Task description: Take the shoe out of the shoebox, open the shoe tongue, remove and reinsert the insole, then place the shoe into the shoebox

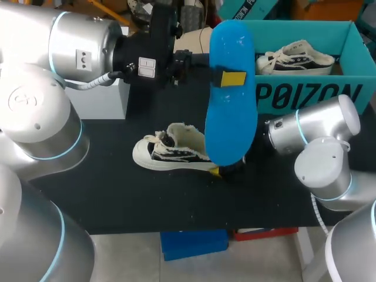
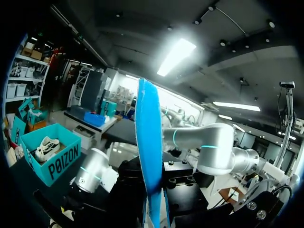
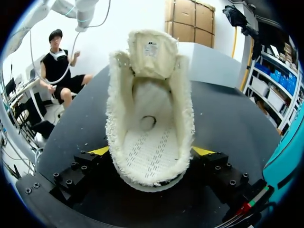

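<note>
Shoe (image 1: 170, 150) lies on its sole on the black worktop (image 1: 147, 200), toe toward my left arm's side and heel toward my right. The right end effector (image 1: 223, 170) sits low at that heel. In the right wrist view the right end effector (image 3: 153, 151) has its two yellow-tipped fingers partly spread, one pressed to each side of the heel, so it grips the shoe (image 3: 149, 95). The tongue (image 3: 151, 52) is folded away toward the toe and the fleecy inside is open to view.

The blue insole (image 1: 232, 123) is out of the shoe and held in the air above the heel end, standing nearly upright on its length. The left end effector (image 1: 226, 78) is closed on it a little above its middle, with one yellow tip flat against the face turned to the head camera. From the left wrist, the insole (image 2: 148, 156) shows edge-on, rising from between the fingers.

The teal shoebox (image 1: 305, 94) stands at the back edge of the worktop, from the centre to the right, well apart from both end effectors, with a second shoe (image 1: 296, 59) inside it.
</note>
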`<state>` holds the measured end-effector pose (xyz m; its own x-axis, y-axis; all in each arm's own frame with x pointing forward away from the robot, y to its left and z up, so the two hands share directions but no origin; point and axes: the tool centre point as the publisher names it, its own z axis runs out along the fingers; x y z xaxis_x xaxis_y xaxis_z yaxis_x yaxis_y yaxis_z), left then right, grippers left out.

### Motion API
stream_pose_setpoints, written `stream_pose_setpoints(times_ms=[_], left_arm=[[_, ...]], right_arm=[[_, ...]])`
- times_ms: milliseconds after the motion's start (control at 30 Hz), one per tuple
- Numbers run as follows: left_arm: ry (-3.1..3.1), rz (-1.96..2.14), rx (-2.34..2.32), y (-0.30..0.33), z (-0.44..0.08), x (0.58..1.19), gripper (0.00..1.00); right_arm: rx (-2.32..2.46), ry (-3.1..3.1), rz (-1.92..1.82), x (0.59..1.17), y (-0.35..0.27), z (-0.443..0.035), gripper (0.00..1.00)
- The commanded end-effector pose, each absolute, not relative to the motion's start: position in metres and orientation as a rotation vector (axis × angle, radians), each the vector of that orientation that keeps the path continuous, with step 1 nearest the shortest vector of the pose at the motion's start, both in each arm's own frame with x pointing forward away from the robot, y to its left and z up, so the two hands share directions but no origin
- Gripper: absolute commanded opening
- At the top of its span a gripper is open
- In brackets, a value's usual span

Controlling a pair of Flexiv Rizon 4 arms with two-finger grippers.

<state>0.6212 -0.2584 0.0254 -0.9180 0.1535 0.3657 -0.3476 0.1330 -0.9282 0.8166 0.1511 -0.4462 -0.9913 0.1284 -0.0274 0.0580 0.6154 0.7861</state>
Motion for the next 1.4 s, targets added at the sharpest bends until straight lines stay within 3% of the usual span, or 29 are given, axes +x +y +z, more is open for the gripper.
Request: stream_pose_setpoints(times_ms=[33, 1400], left_arm=[[-2.045, 1.843, 0.190, -0.261, 0.024, 0.621, 0.00], [-2.045, 1.843, 0.190, -0.261, 0.024, 0.621, 0.00]], right_arm=[[0.198, 2.818, 1.194, 0.815, 0.147, -0.441, 1.00], [0.226, 3.114, -0.111, 0.811, 0.146, -0.405, 1.00]])
